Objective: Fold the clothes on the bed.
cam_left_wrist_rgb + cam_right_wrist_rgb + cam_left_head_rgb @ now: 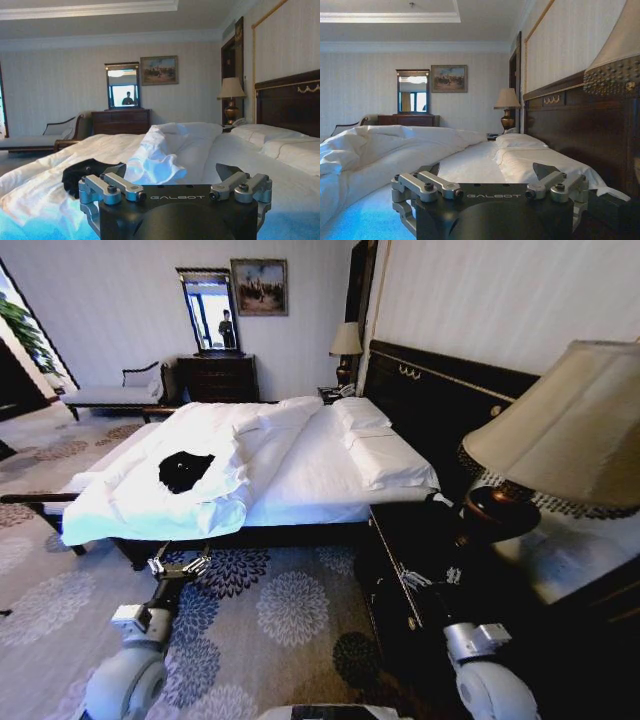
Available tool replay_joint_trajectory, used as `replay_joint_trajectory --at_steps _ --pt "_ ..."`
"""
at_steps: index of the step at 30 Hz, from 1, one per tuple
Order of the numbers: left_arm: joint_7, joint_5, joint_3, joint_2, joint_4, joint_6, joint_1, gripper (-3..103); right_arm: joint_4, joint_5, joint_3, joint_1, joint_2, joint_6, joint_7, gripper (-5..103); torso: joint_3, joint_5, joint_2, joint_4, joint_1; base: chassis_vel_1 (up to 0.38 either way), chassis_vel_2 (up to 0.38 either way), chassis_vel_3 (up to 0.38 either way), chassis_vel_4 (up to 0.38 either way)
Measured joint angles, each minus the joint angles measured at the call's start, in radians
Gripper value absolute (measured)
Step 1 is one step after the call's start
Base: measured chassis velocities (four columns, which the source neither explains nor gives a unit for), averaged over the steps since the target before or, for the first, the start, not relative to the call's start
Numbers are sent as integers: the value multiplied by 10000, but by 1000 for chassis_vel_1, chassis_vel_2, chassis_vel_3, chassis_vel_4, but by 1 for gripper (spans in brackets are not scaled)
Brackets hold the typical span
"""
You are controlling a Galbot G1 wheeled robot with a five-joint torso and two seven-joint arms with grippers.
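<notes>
The clothes are one crumpled black T-shirt (183, 470) lying on the folded-back white duvet near the foot of the bed (320, 470). My left gripper (178, 565) hangs open over the carpet, just short of the bed's near side and below the shirt. In the left wrist view that gripper (172, 170) is empty, and the T-shirt (82, 172) lies a little beyond one finger on the bed (280, 175). My right gripper (430, 578) is open in front of the nightstand. In the right wrist view it (489, 170) faces across the bed (470, 165) toward the far wall, with the pillows ahead to the right.
A dark nightstand (400, 550) with a large lamp (560, 430) stands close to my right arm. The tall dark headboard (440, 390) runs along the wall. A dresser with mirror (218, 375) and a grey chaise (115, 392) stand at the far wall. Patterned carpet (290, 610) lies before me.
</notes>
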Motion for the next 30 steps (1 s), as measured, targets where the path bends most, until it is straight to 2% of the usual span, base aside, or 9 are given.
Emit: replay_joint_trajectory --at_steps 30 --pt "68 118 122 -70 116 -415 111 100 -85 -70 -54 62 113 11 -44 100 0 -1 0 -1 -1 -134 117 124 -135"
